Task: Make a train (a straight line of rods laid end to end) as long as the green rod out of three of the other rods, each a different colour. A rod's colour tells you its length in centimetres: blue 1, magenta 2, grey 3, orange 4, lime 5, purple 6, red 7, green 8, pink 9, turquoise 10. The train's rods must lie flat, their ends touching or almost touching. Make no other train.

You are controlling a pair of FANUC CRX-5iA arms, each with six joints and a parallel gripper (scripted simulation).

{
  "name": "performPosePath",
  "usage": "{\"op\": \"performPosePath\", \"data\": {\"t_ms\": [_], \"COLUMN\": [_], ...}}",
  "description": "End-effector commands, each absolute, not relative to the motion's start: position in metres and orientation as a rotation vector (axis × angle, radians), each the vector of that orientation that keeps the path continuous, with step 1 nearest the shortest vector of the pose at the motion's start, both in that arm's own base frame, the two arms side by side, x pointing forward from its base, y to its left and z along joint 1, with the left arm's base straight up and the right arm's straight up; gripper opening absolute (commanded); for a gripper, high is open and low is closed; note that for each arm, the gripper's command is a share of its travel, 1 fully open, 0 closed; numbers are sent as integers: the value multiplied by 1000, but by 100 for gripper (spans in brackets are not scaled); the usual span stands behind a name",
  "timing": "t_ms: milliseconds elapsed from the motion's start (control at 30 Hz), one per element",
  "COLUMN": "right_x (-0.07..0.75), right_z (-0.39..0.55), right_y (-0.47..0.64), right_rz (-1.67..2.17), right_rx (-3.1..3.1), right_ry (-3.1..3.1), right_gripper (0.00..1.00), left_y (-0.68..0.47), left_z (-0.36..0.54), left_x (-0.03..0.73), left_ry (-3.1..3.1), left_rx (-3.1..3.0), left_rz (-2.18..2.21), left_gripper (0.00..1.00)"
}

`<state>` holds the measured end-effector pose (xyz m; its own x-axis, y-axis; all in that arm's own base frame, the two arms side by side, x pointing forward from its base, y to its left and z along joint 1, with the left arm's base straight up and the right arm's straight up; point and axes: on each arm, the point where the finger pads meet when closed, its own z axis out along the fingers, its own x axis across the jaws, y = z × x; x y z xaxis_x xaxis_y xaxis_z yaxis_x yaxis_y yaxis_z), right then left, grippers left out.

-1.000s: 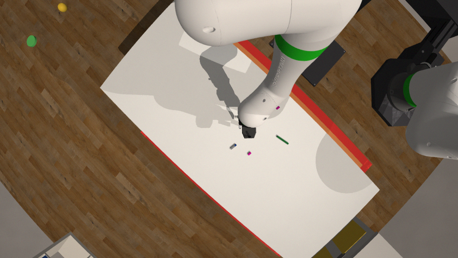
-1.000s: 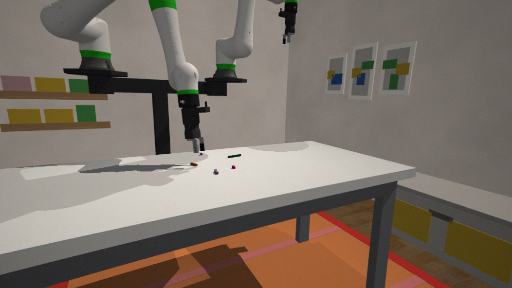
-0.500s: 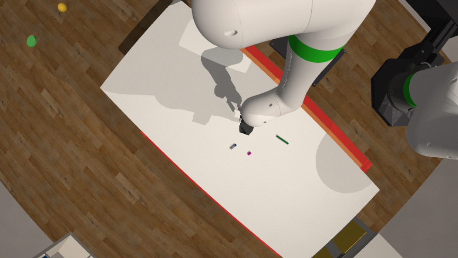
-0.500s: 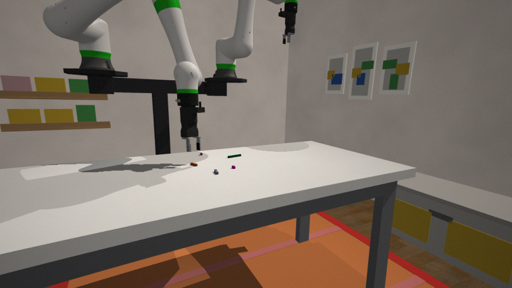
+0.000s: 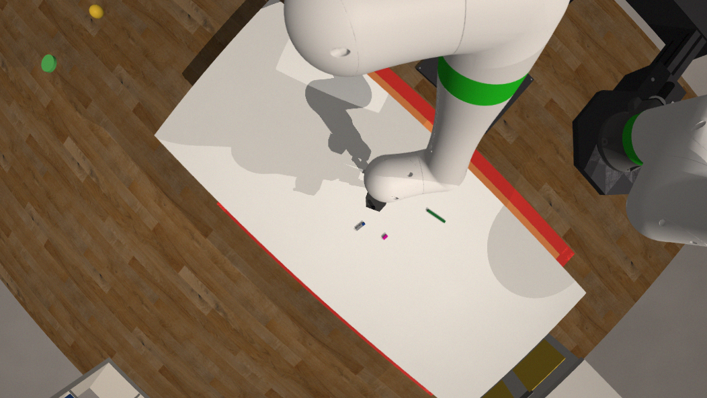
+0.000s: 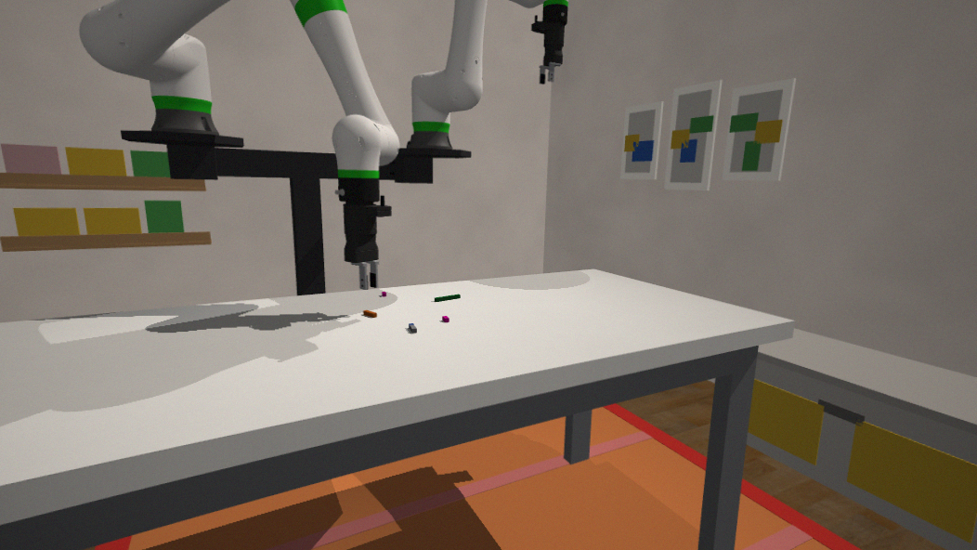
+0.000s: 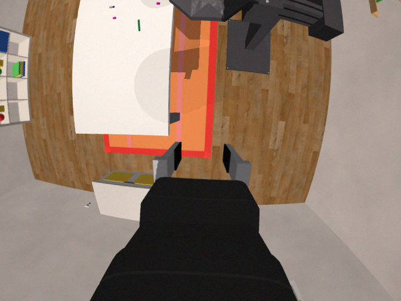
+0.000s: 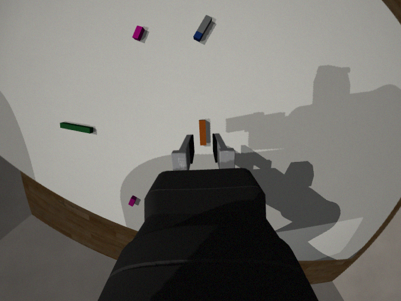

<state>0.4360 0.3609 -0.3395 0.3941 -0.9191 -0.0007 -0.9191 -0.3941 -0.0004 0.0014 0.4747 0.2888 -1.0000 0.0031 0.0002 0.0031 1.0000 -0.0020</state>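
The big white table (image 5: pixel 420 296) (image 6: pixel 546 334) (image 7: pixel 103 80) (image 8: pixel 96 74) holds all the rods. The right gripper (image 5: pixel 376 202) (image 6: pixel 369 285) (image 8: pixel 203 143) hangs over it, about half open, with nothing in its fingers; the left gripper (image 6: pixel 546 78) (image 7: pixel 202 151) is wide open, empty and well off to the side. The long green rod (image 5: pixel 435 215) (image 6: pixel 447 297) (image 7: pixel 138 25) (image 8: pixel 76 127) lies by itself, and it is the one to match. The orange rod (image 6: pixel 369 313) (image 8: pixel 202 132) lies flat below the right gripper, its long sides facing the two fingers, so picking it up looks like the job now. Go straight down, one finger on each side, low but not bumping the table, then squeeze softly near its middle so it won't tip or spin. The grey rod (image 5: pixel 359 226) (image 6: pixel 412 329) (image 7: pixel 111 6) (image 8: pixel 204 23) already has the little blue rod (image 5: pixel 363 223) (image 6: pixel 410 325) (image 7: pixel 113 6) (image 8: pixel 197 35) at its end. Orange, grey and blue should make eight, so turn orange to their line and set it down gently at one end, without a shove. Both tiny magenta rods can stay away.
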Motion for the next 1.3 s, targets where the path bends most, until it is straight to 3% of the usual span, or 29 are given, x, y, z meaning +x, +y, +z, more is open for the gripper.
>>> {"op": "performPosePath", "data": {"t_ms": [0,1267], "right_x": [437,437], "right_z": [-339,-352], "right_y": [361,362], "right_rz": [2,0], "right_rx": [-2622,-2622], "right_ry": [1728,1729], "right_gripper": [54,54], "left_y": [475,475], "left_z": [290,290], "left_x": [2,2], "left_ry": [-3142,-3142], "left_rx": [-5,-5], "left_rz": [0,0], "left_gripper": [100,100]}}
